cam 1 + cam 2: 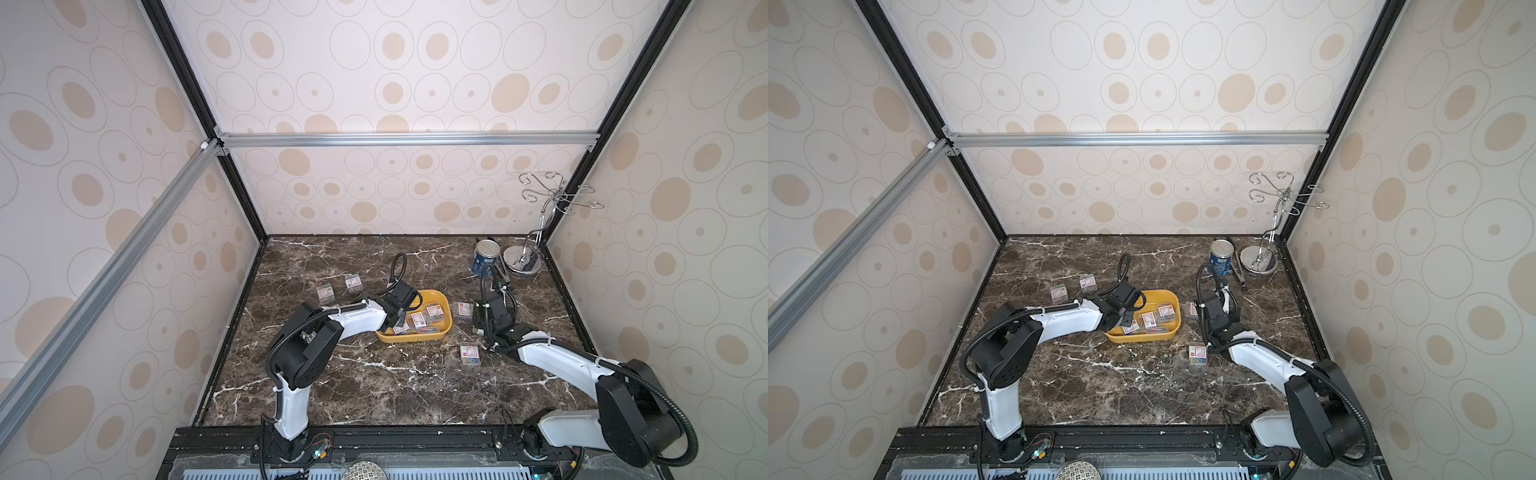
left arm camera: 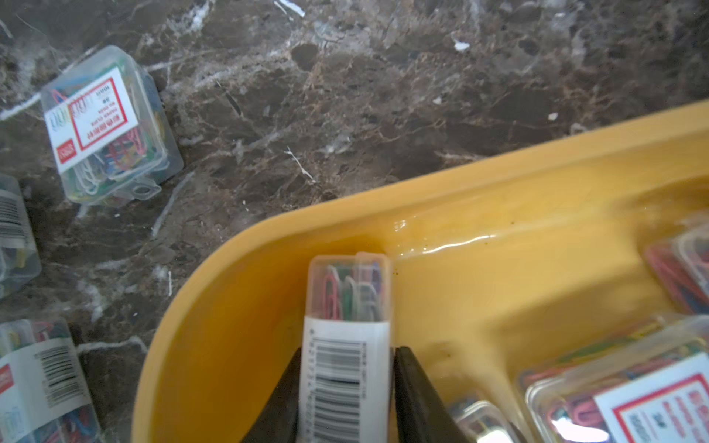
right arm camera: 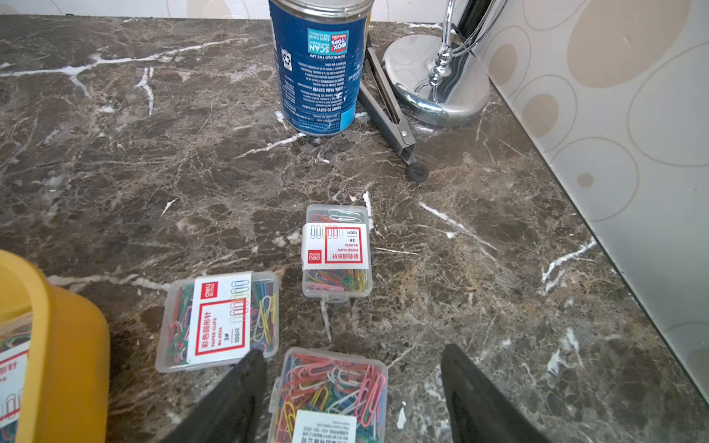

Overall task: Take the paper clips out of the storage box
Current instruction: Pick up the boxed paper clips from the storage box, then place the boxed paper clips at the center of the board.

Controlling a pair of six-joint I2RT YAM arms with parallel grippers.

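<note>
Left gripper (image 2: 347, 351) pinches clear plastic paper-clip box (image 2: 347, 291) in yellow plastic tray (image 2: 479, 191). Next: lift over rim. Right gripper (image 3: 351, 353) wide, empty.

Walls (image 1: 415, 83) w/ beige oval-print panels, black frame posts (image 1: 191, 83), alu rail (image 1: 407, 139) across back; dark brown marble-look tabletop (image 1: 374, 382), white veins.
</note>
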